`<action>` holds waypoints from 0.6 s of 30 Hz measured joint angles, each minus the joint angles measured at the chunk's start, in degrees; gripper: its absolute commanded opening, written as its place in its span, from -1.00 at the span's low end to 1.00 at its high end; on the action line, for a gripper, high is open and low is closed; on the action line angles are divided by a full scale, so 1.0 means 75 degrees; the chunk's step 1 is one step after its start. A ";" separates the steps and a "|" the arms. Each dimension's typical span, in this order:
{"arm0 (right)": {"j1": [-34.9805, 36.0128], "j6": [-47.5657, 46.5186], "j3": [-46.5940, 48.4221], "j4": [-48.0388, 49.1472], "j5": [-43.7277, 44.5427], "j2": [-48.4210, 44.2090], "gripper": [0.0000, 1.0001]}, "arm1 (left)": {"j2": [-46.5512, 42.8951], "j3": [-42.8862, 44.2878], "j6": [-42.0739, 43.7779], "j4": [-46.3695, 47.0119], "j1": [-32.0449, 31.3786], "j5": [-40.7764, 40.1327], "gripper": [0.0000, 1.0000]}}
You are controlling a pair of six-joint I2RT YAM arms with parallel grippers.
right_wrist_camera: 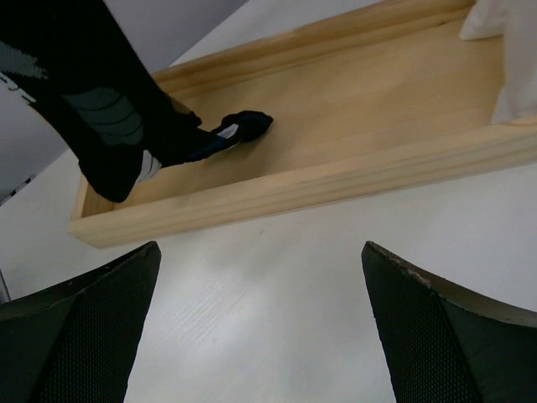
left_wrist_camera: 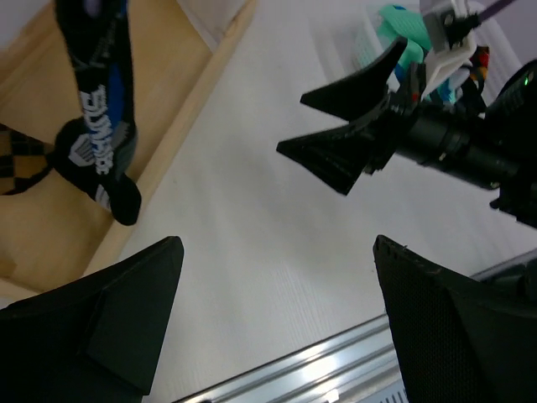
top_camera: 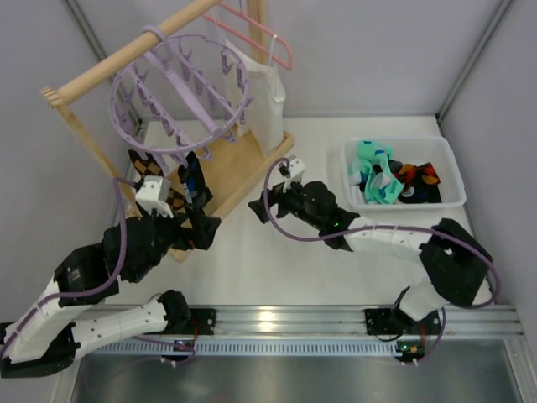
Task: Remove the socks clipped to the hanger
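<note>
Partly done: several socks (top_camera: pixel 390 178) lie in the bin (top_camera: pixel 403 141). Approx. 2 left on the hanger (top_camera: pixel 114 105): a black sock (left_wrist_camera: pixel 101 134) & a brown checked sock (left_wrist_camera: pixel 21 159). Left claw (left_wrist_camera: pixel 277 252) & right claw (right_wrist_camera: pixel 260 252) gape wide, empty, near the wooden base (right_wrist_camera: pixel 336 109).

White links (top_camera: pixel 390 243), black joints (top_camera: pixel 457 269), purple cables (top_camera: pixel 266 197), black left claw (left_wrist_camera: pixel 275 248)

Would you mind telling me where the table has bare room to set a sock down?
Bare table lies between left arm and right arm, before the rail; also between wooden base and bin. Crowded under the hanger.
</note>
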 measured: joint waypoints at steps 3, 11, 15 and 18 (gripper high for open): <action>0.0490 -0.0079 0.0286 0.0842 0.0044 0.1072 0.99 | 0.0073 0.0169 -0.0085 -0.0050 0.0000 -0.0956 0.97; 0.1932 -0.0542 0.2241 0.1457 0.0580 0.3351 0.92 | 0.0688 0.0868 -0.0143 -0.0172 0.0000 -0.3042 0.97; 0.2215 -0.0688 0.3072 0.1399 0.0903 0.3832 0.89 | 0.0836 0.1105 0.0000 -0.0172 0.0000 -0.3488 0.97; 0.2256 -0.0758 0.3509 0.1373 0.1157 0.4057 0.83 | 0.0822 0.1198 0.0076 -0.0175 0.0000 -0.3722 0.97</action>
